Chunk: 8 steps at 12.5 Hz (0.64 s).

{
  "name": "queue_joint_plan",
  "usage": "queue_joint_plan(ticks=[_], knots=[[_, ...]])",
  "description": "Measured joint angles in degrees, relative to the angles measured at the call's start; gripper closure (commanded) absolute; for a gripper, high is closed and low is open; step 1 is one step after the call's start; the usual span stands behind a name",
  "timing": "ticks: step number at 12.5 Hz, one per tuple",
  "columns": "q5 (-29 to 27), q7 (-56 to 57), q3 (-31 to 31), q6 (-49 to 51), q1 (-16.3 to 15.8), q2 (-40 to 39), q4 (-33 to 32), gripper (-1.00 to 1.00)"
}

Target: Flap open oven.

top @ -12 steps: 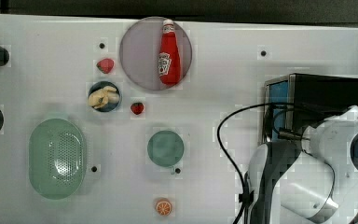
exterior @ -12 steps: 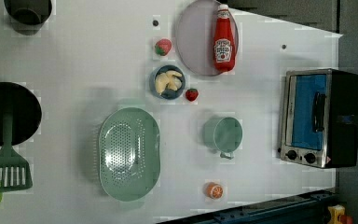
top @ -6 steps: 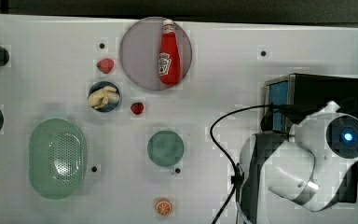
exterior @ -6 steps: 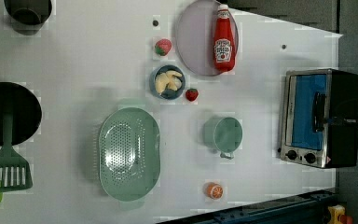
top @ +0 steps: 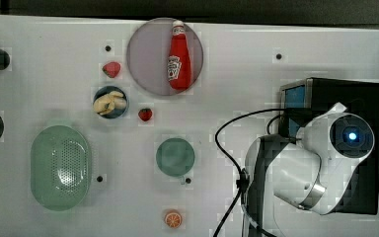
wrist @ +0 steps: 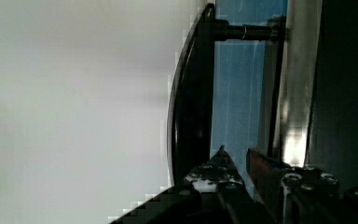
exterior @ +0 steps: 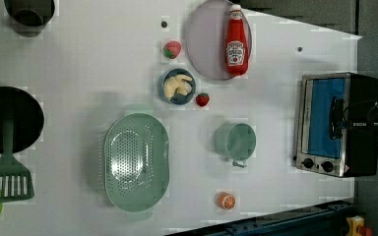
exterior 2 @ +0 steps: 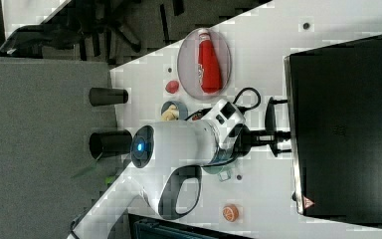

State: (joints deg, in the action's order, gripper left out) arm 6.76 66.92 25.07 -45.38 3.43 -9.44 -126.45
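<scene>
The black oven (top: 348, 96) stands at the top view's right edge, with a silver front frame and blue glass door (exterior: 325, 118). The door is closed. Its dark bar handle (wrist: 191, 102) stands off the glass on two posts. My gripper (wrist: 240, 161) sits in the gap between handle and glass, shut, its fingertips (wrist: 261, 163) nearly together with nothing held. In the right view the gripper (exterior 2: 278, 134) reaches past the handle (exterior 2: 270, 122) toward the oven (exterior 2: 343, 124). In the left view the gripper (exterior: 335, 118) overlaps the door's upper part. The white arm (top: 321, 163) covers the oven's front in the top view.
A black cable (top: 227, 128) loops from the arm over the table. A green cup (top: 175, 157) stands nearest the oven, with an orange slice (top: 173, 218) beyond it. A ketchup bottle (top: 178, 54) lies on a plate; a green colander (top: 60, 167) and a bowl (top: 110, 102) are farther off.
The arm has moved down, with little sideways motion. The door has stayed closed.
</scene>
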Motion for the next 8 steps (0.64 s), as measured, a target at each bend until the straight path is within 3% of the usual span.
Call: queue_joint_plan(ticks=[5,8], knots=[[10.3,-5.8,-1.6,-0.7,-1.0,0.0,-1.0,0.65],[16.5,-13.8,-2.4,-0.6,-3.6,-0.1,-1.6,0.65]])
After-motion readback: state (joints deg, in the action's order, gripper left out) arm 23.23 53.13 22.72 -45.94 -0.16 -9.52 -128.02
